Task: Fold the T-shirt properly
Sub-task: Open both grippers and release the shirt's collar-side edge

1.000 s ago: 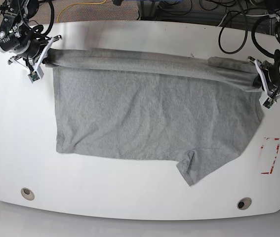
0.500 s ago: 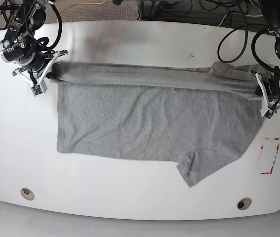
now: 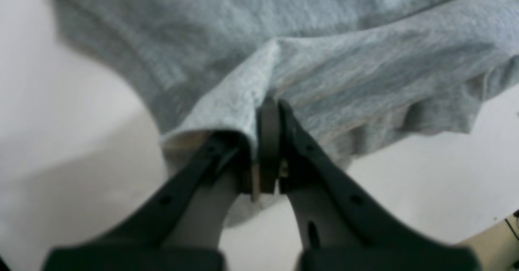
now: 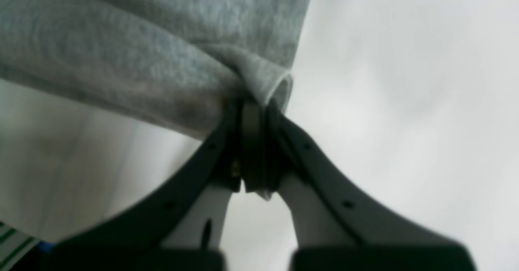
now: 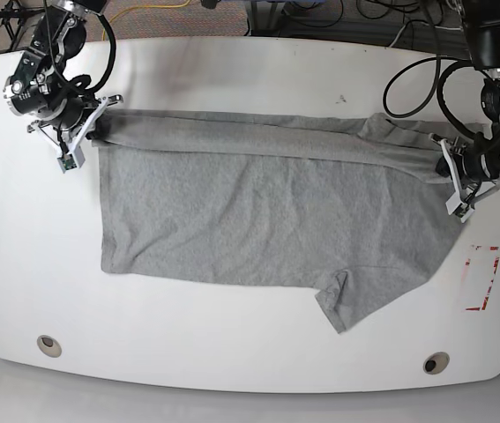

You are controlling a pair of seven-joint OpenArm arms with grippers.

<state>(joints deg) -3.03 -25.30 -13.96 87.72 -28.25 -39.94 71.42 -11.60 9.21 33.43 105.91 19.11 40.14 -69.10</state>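
Both grippers are pinching the far edge of the T-shirt [image 5: 267, 211] above the white worktop [image 5: 232, 352].

The grey T-shirt is lying spread across the middle of the worktop, plain side up, with one sleeve sticking out toward the near right and its far edge rolled into a long ridge stretched between the two arms. The right gripper [image 5: 91, 130], on the base view's left, is clamping the ridge's left end, its jaws closed tight on a fold of cloth [image 4: 259, 80] in the right wrist view. The left gripper [image 5: 448, 163], on the base view's right, is holding the opposite end, its jaws likewise closed on bunched fabric [image 3: 259, 72]. A red-marked card [image 5: 481, 278] is lying near the worktop's right edge, just beside the shirt.
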